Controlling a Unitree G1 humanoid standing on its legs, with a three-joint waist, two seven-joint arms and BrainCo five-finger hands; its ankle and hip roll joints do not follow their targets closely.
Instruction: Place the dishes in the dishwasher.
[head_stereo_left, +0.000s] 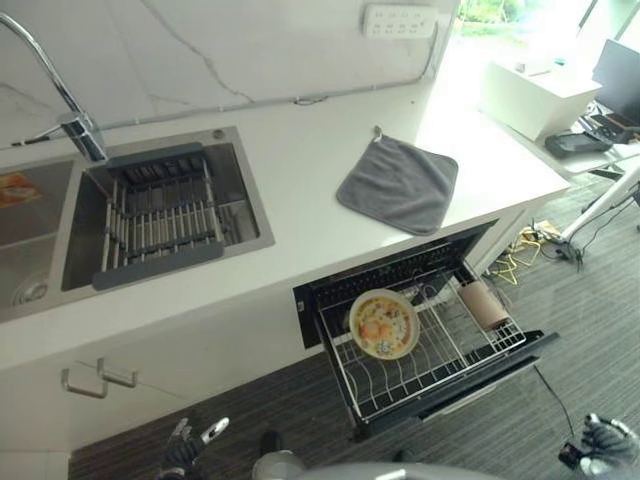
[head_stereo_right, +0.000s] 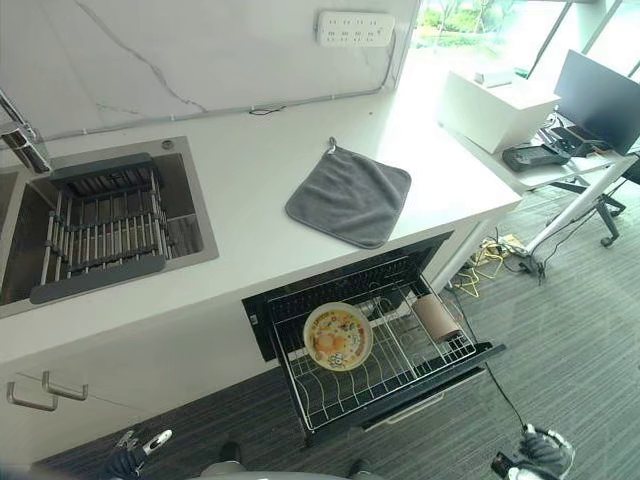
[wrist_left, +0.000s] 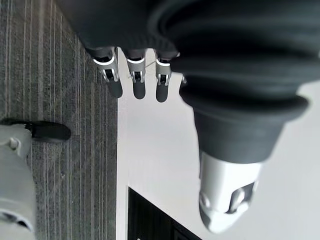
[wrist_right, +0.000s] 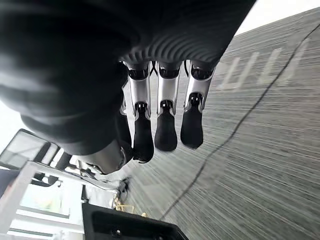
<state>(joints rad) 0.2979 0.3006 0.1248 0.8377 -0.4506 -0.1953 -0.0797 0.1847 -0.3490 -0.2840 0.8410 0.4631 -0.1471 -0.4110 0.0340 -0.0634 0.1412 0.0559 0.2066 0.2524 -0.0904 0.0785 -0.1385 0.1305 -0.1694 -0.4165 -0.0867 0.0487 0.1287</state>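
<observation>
Down low, the left hand (head_stereo_left: 190, 445) hangs loose with straight fingers while the right hand curls closed, both holding nothing. Farther off, well apart from both hands, a plate (head_stereo_left: 384, 324) and a cup (head_stereo_left: 484, 304) sit in the dishwasher rack (head_stereo_left: 440, 372).

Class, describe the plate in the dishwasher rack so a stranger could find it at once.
Start at the white counter, then drop to the open dishwasher drawer pulled out beneath it. In its wire rack stands the plate, toward the left side. It is round and yellow-orange patterned, unlike the plain tan cup lying at the rack's right.
</observation>
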